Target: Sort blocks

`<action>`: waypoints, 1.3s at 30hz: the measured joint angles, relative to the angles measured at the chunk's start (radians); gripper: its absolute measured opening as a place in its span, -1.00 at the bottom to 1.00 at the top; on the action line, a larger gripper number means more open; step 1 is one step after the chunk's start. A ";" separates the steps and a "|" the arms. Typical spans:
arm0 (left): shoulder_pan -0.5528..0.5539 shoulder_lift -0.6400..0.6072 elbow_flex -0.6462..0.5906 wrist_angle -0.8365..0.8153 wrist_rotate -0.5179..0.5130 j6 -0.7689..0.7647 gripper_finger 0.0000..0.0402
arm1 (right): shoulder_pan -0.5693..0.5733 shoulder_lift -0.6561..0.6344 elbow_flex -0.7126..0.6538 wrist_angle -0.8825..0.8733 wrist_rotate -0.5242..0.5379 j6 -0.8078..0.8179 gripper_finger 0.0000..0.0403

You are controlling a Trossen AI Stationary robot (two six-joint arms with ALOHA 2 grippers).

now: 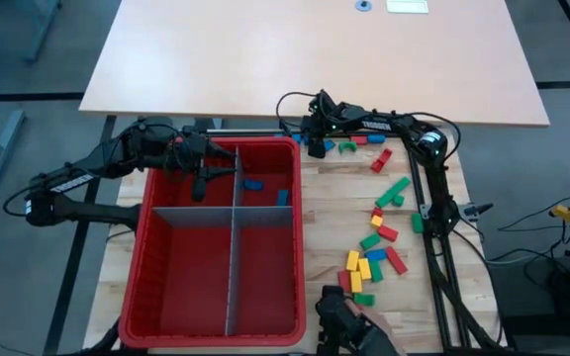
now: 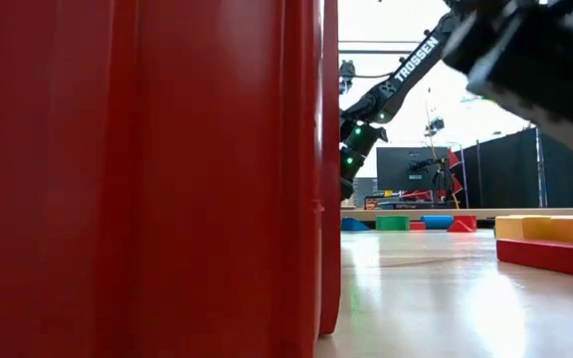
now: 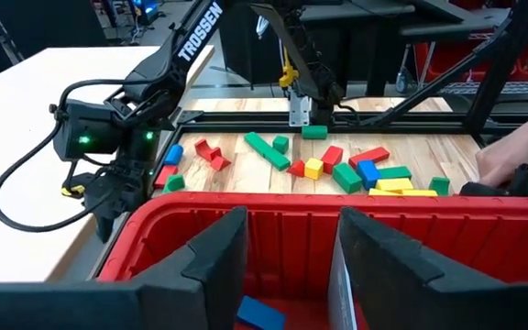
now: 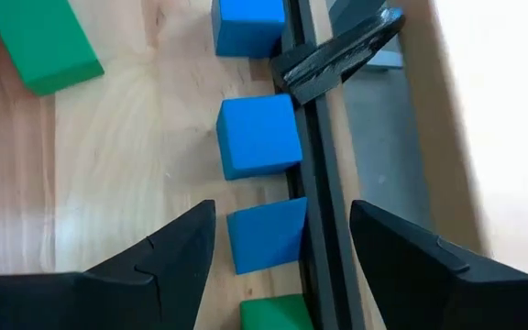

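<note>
Loose red, green, blue and yellow blocks (image 1: 376, 242) lie on the wooden table right of the red bin (image 1: 156, 287). Two blue blocks (image 1: 253, 184) lie in the bin's far right compartment. My left gripper (image 1: 203, 183) hangs open over the far part of the bin, left of the blue blocks (image 3: 262, 313). My right gripper (image 1: 315, 148) is open, low at the table's far edge by the bin's far right corner. Its fingers stand on either side of a blue block (image 4: 266, 236) beside the black rail (image 4: 317, 197), without touching it.
Grey dividers (image 1: 233, 262) split the bin into four compartments. More blue blocks (image 4: 258, 136) and green ones (image 4: 39, 46) lie close to my right gripper. A person's hand (image 1: 349, 321) reaches in at the table's near edge, close to the yellow blocks (image 1: 359, 269).
</note>
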 joint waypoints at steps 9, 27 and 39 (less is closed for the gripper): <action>0.000 0.000 0.000 -0.001 0.000 -0.003 -0.24 | 0.000 0.061 0.002 -0.001 0.005 -0.002 0.17; 0.000 0.000 0.000 -0.003 0.000 0.004 -0.23 | 0.003 0.066 0.060 -0.137 -0.057 0.034 0.07; 0.000 0.000 0.000 -0.005 0.000 0.004 -0.18 | 0.028 0.067 0.057 -0.195 -0.050 0.033 0.01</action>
